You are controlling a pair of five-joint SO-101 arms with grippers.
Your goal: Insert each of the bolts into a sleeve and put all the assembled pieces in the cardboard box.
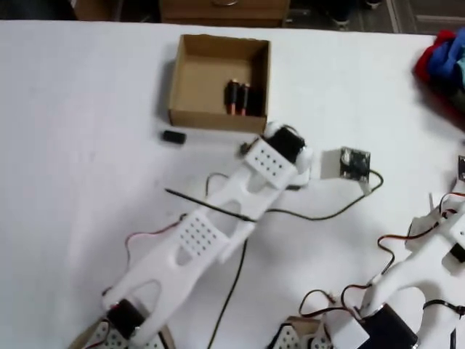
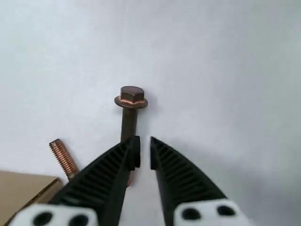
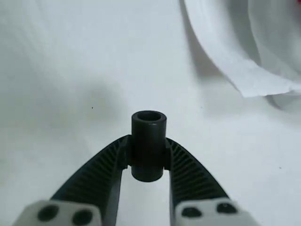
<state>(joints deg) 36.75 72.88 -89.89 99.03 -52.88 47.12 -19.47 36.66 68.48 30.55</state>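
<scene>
Bolt [image 2: 128, 115] flat on table [image 2: 225, 70], hex head pointing away, shank running under one finger of left gripper [image 2: 141, 153]. Narrow slit between the tips, nothing in it. Second bolt [image 2: 63, 159] just beside, near corner of cardboard box [image 2: 23, 190]. Left arm [image 1: 218, 211] stretched long across table to box's near right corner. Right gripper [image 3: 147, 147] clamped on black sleeve [image 3: 148, 127], bore facing camera. Two assembled pieces [image 1: 237, 98] inside box. Loose sleeve [image 1: 174, 137] just outside near wall.
</scene>
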